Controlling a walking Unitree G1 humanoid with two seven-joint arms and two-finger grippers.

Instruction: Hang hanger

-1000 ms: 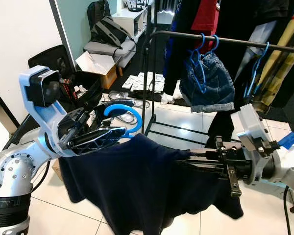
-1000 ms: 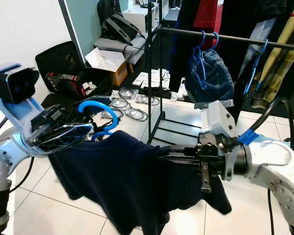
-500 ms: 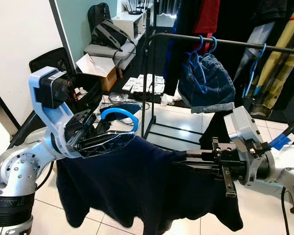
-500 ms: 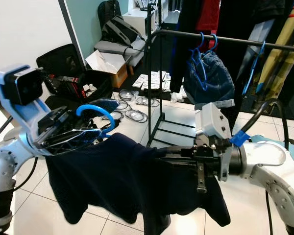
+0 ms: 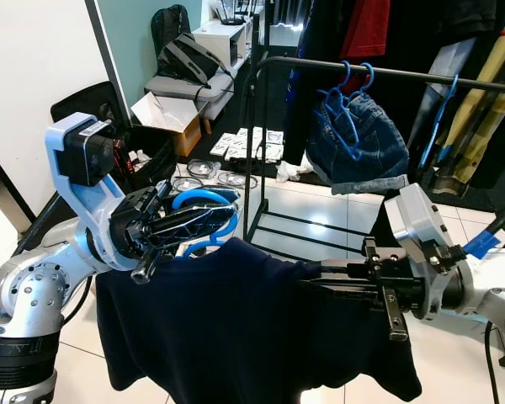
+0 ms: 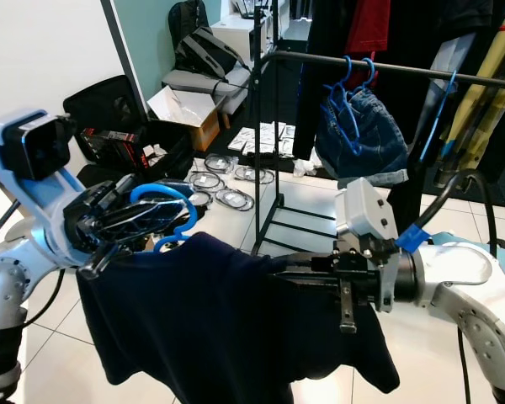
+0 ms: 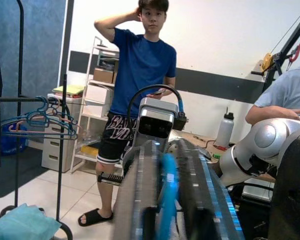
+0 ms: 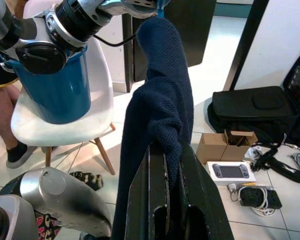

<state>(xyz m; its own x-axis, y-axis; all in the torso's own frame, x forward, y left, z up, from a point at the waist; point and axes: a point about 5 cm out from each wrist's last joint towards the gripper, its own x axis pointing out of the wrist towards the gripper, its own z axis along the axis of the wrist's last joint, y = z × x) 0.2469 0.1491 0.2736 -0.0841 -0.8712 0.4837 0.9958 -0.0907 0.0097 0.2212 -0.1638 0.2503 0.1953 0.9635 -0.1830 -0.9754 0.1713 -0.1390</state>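
Note:
A blue hanger [image 5: 204,202] carries a dark navy garment [image 5: 236,328] that drapes down in front of me. My left gripper [image 5: 223,215] is shut on the hanger's hook; the blue plastic [image 7: 167,195] sits between the fingers in the left wrist view. My right gripper [image 5: 310,282] is shut on the garment's far shoulder, and the navy cloth [image 8: 162,110] lies folded between its fingers. The black clothes rail [image 5: 387,71] runs across the upper right, above and beyond both grippers. Blue hangers with denim shorts [image 5: 353,143] hang on it.
The rack's black upright [image 5: 254,143] stands just behind the hanger hook. Dark and yellow clothes [image 5: 480,101] crowd the rail's right end. Boxes and bags [image 5: 172,109] and a black case [image 5: 109,118] lie on the floor at left. A person [image 7: 140,65] stands behind me.
My left gripper has rolled, so the blue hook now stands more upright and nearer the rack upright. The garment hangs straighter. The right gripper has barely moved.

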